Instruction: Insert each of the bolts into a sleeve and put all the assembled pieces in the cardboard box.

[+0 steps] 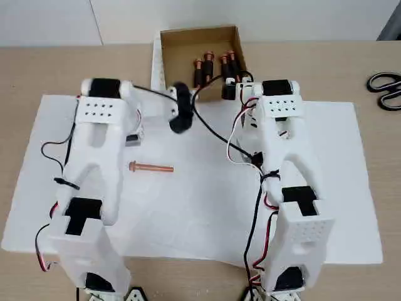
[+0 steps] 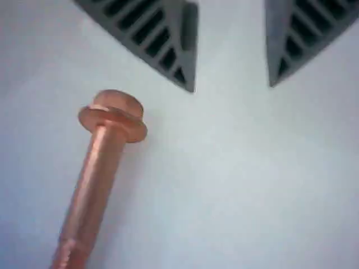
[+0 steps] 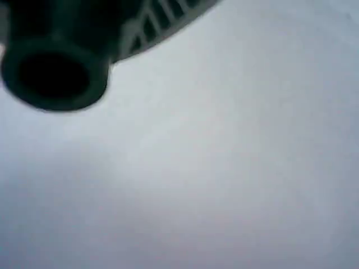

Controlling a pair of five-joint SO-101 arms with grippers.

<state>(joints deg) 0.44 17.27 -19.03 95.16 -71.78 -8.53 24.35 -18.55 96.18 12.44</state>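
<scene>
Left wrist view | left end effector (image 2: 230, 84) spread wide, empty, beside bolt (image 2: 95, 185) | right end effector (image 3: 120, 36) clamps sleeve (image 3: 53, 75)

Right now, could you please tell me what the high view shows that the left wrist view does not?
The high view gives the cardboard box with assembled pieces inside, plus scissors. The left wrist view gives the left gripper, open near the head of the loose bolt. Both give that bolt lying on the white sheet.

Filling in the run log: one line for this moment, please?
left hand open near bolt head | bolt flat on sheet | sleeve off sheet, at right arm | four assembled pieces in box
</scene>
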